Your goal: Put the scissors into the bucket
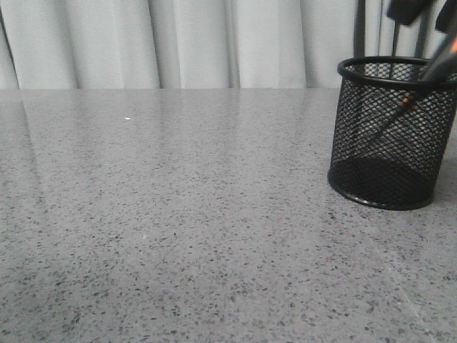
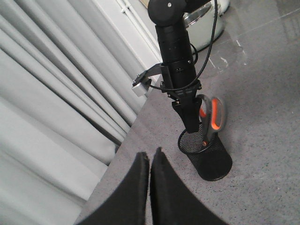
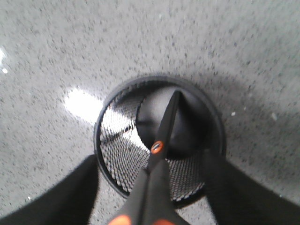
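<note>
The bucket (image 1: 389, 136) is a black mesh cup that stands upright at the right of the table. The scissors (image 1: 437, 66) stand blades-down inside it and lean against its rim, with the handles above the rim. In the right wrist view the scissors (image 3: 159, 154) point into the bucket (image 3: 117, 140). My right gripper (image 3: 151, 159) is open just above the rim, its fingers wide apart on either side of the scissors and not touching them. It shows at the top of the front view (image 1: 428, 13). My left gripper (image 2: 150, 153) is shut and empty, well back from the bucket (image 2: 211, 161).
Pale curtains (image 1: 178, 43) hang behind the table's far edge. A white and metal vessel (image 2: 206, 23) stands farther along the table beyond the right arm (image 2: 176, 51). The grey speckled table top (image 1: 178, 214) stretches to the left of the bucket.
</note>
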